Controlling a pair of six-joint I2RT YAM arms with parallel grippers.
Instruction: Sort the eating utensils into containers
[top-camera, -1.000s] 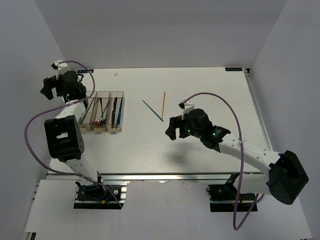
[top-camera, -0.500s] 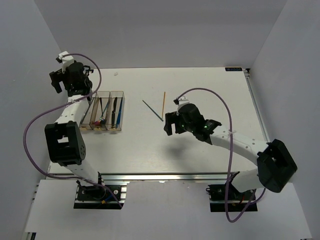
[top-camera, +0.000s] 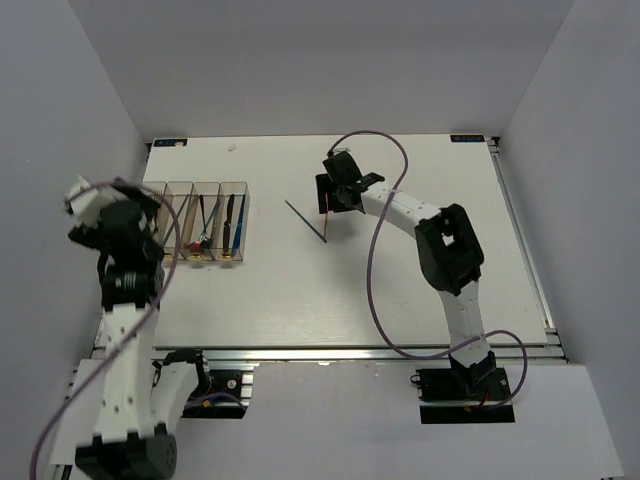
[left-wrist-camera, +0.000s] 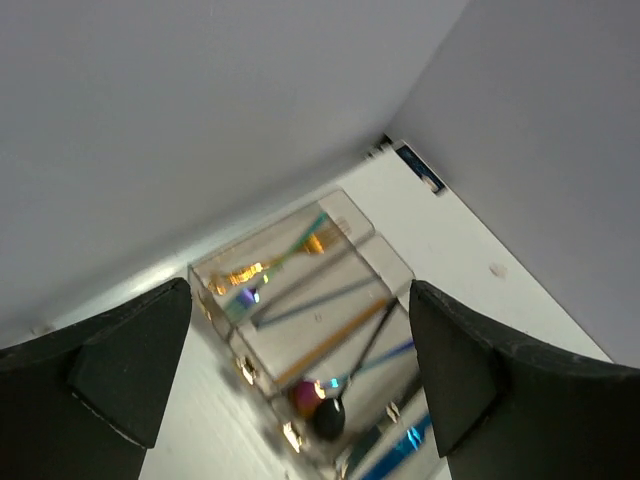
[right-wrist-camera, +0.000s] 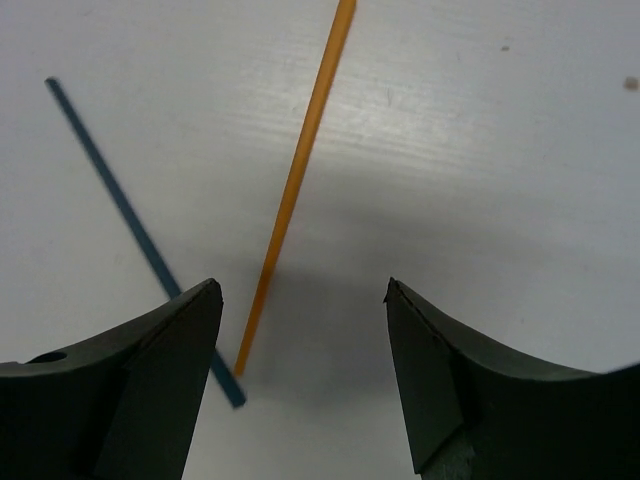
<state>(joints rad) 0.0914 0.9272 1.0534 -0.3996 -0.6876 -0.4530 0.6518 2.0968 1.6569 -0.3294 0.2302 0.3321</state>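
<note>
Two eating utensils lie loose on the table, forming a narrow V: an orange stick (right-wrist-camera: 300, 180) (top-camera: 327, 218) and a blue stick (right-wrist-camera: 130, 215) (top-camera: 303, 218). My right gripper (right-wrist-camera: 303, 290) (top-camera: 335, 192) hovers low over them, open. The orange stick's near end lies between its fingers, close to the left one and touching neither. The containers (top-camera: 170, 186) (left-wrist-camera: 203, 278) stand in a row at the left and hold several utensils, among them an orange stick (left-wrist-camera: 335, 340) and a black spoon (left-wrist-camera: 330, 418). My left gripper (left-wrist-camera: 300, 288) (top-camera: 120, 222) is open and empty, raised to the left of the containers.
White walls close in the table on the left, back and right. A purple cable (top-camera: 375, 250) loops from the right arm over the middle of the table. A small speck (top-camera: 232, 148) lies near the far edge.
The right arm swung from the middle of the table out to the far side, over the two sticks. The left arm drew back from the far-left corner toward the near left.
</note>
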